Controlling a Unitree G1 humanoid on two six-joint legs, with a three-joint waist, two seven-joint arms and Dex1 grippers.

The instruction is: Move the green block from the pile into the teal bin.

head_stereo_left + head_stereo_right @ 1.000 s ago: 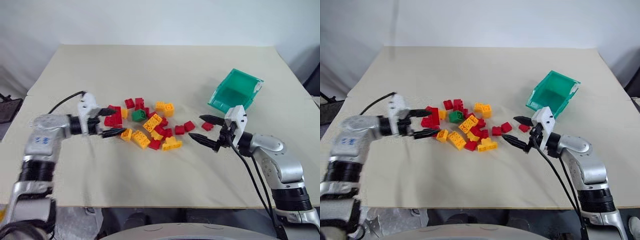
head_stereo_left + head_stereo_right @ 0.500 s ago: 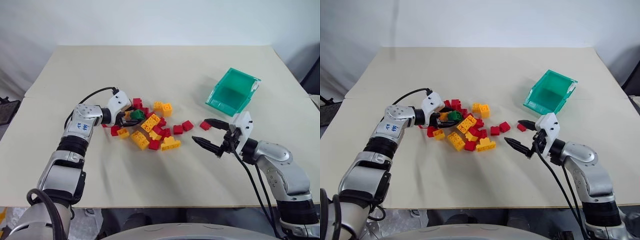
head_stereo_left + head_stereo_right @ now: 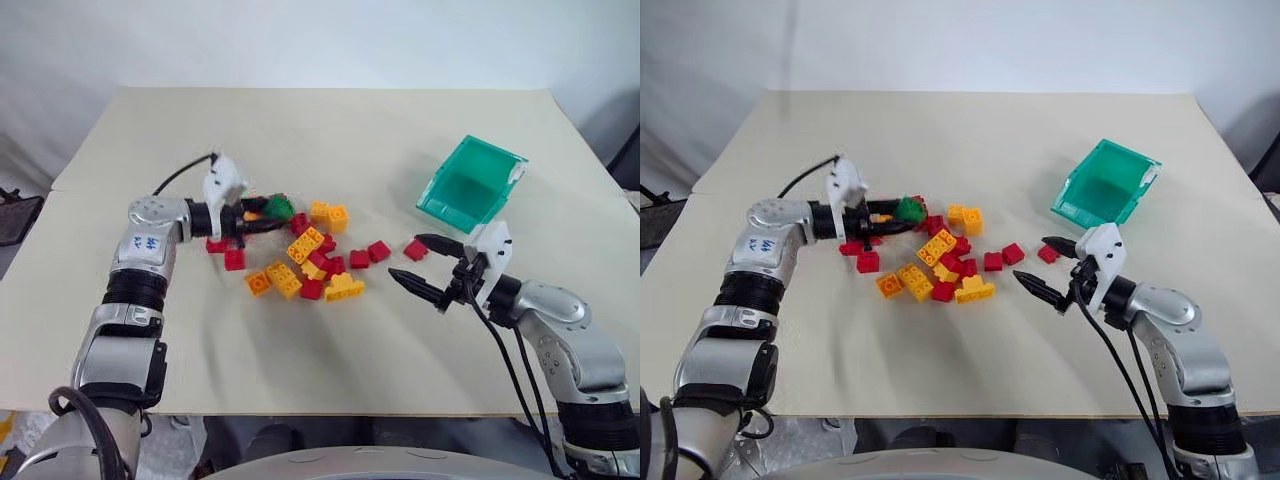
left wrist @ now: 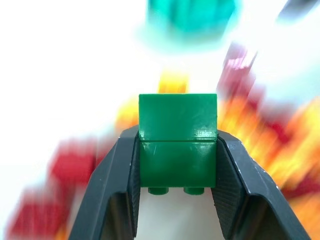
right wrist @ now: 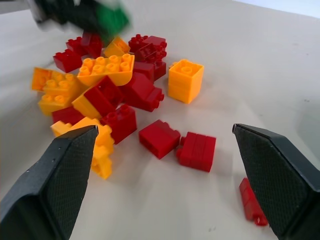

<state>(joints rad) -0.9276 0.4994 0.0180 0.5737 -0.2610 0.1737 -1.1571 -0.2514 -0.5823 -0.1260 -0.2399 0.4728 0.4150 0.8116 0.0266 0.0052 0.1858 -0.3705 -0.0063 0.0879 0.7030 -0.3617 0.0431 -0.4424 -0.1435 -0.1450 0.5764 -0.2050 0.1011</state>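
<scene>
So nearest the front edge of the tabletop (image 3: 330, 370) on the right side, the right gripper (image 3: 428, 268) hangs with its jaws spread wide and nothing in them, just short of a stray red brick (image 3: 415, 249). That brick sits right by the jaw tips, so a careless sweep could knock it around. Further in, the pile (image 3: 305, 262) of red and yellow-orange bricks is spread around the middle of the tabletop. Over its far left side, the left gripper (image 3: 898, 213) has the green block (image 4: 177, 145) pinched between its fingers (image 4: 120, 180), lifted clear of the pile. The wrist view shows the pads gripping only the block's lower part, so I'd guess a quick swing could twist it loose and drop it back among the bricks. The bin is well apart, toward the far right corner and standing open side up, so a sloppy release might bounce the block out.
</scene>
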